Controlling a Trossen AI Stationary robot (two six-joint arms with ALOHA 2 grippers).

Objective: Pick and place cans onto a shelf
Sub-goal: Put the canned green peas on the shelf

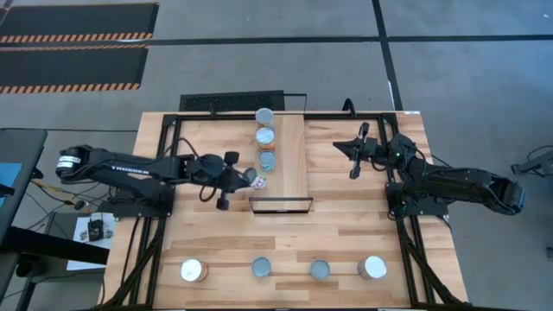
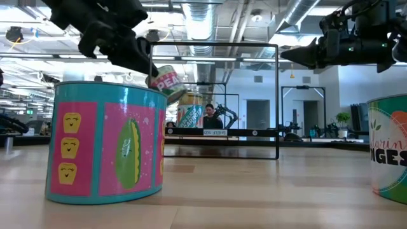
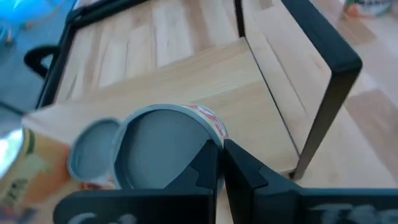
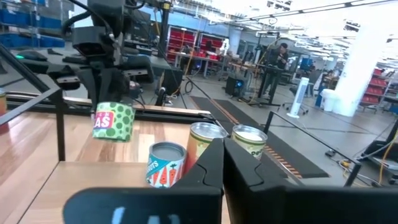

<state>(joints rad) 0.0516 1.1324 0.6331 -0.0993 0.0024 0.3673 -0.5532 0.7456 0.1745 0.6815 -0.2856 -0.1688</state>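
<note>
cans (image 1: 264, 136) line the shelf (image 1: 290, 160); my left gripper (image 1: 250, 180) pinches a tilted green-labelled can (image 4: 114, 121) above its edge, my right gripper (image 1: 352, 155) pressed together, empty, nearby.

Two dark, jointed arms (white lettering along the left arm (image 1: 130, 166)), each ending in black angular fingers (image 3: 245, 171).

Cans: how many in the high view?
8. Three in a row on the shelf. One at the left gripper. Four along the table's near edge.
</note>
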